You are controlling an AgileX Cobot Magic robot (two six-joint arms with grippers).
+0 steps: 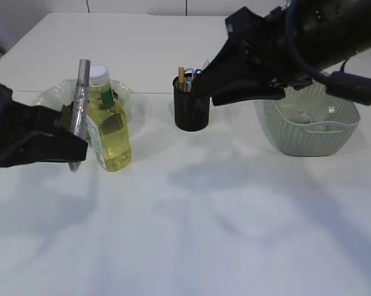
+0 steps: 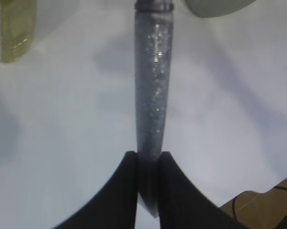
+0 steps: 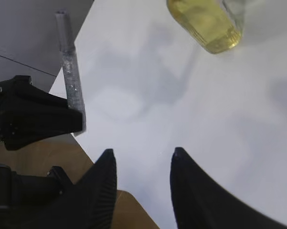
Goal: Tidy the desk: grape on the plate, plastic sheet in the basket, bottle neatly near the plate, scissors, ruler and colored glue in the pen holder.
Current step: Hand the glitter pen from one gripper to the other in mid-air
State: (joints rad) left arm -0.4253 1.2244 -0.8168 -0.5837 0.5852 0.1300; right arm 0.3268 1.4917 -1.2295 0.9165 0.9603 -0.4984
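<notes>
Left fingers [image 2: 129, 191] pinching glitter glue tube [image 2: 154, 86] base

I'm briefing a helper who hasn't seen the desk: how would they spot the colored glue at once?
Start at the yellow bottle on the left of the white table. Just left of it, the left gripper holds the glue tube upright, its jaws shut on the lower end. It is the only slim, grey, glittery stick there.
</notes>
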